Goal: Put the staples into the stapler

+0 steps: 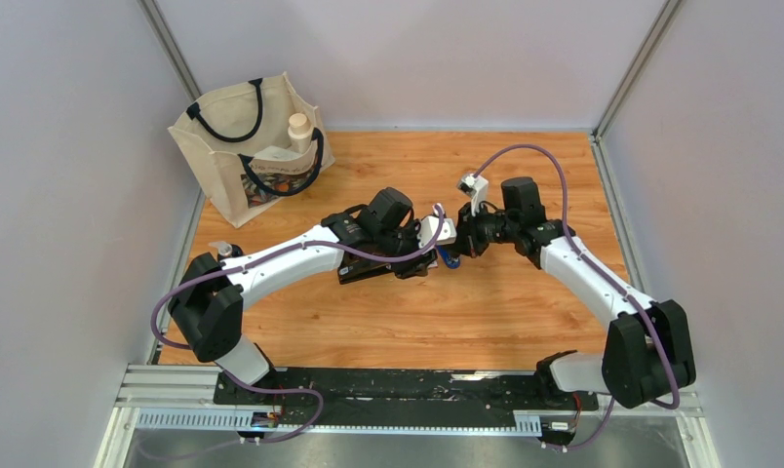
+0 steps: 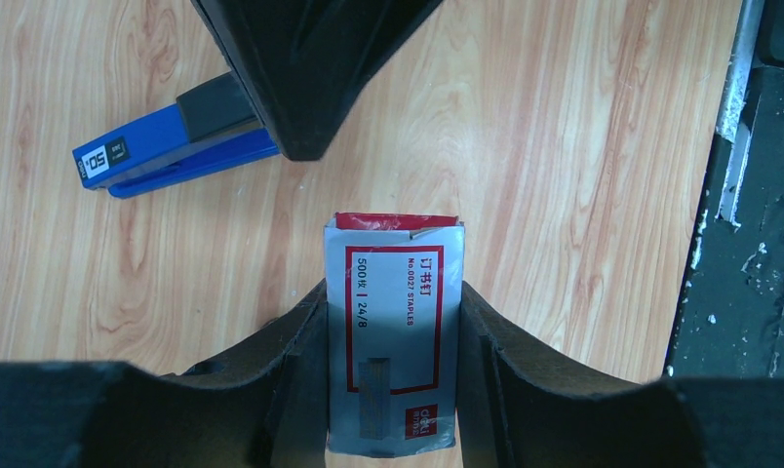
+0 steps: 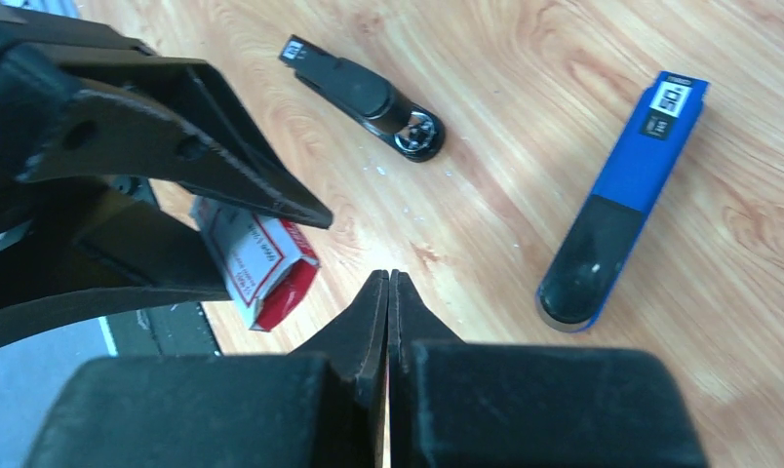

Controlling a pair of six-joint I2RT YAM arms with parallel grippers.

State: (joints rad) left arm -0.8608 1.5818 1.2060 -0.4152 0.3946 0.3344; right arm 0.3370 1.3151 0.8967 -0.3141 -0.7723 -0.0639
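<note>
**Box gripped, flap missed**

The left pincer (image 2: 393,322) clamps the staples (image 2: 394,336) above the desk (image 2: 564,146); the right pincer (image 3: 388,292), pinched shut on nothing, may tear its flap. The stapler (image 3: 627,195) lies flat, nearby

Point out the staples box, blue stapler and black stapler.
staples box (image 2: 393,331), left wrist view, printed top face.
blue stapler (image 3: 627,195), right wrist view, blue body mid-length.
black stapler (image 3: 364,93), right wrist view, top of body.

L arm: reaches to mid-table, gripper (image 2: 393,322) clamped on staple box (image 2: 393,341) | R arm: bent inward (facing L), gripper (image 3: 388,292) fingers pressed together, empty
</note>
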